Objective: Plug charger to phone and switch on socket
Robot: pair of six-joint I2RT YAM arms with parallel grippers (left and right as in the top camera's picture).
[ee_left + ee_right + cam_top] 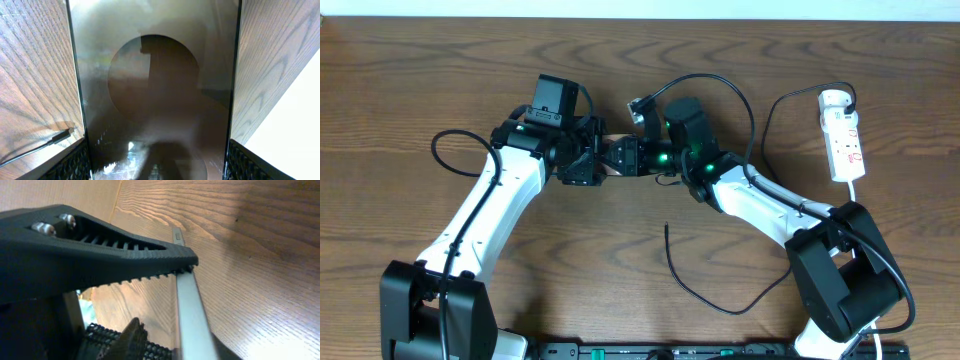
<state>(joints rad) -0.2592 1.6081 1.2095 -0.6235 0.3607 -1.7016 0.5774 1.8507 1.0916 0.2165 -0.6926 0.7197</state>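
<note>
The phone (155,90) fills the left wrist view with its glossy dark face. My left gripper (160,162) is shut on its two long sides, one finger (70,167) on each. Overhead, the phone (613,170) is mostly hidden between my left gripper (592,165) and right gripper (630,157). In the right wrist view my right gripper (165,300) is closing on the phone's grey edge (189,310), upper fingertip touching it. The charger (692,290) lies loose on the table, its plug (667,228) free and also in the left wrist view (62,135). The socket (843,135) lies at the far right.
The wooden table (440,60) carries both arms, which meet near its middle. A thicker robot cable (705,85) arcs over the right wrist, and another (445,150) loops beside the left arm. The arm bases (840,290) stand at the front edge.
</note>
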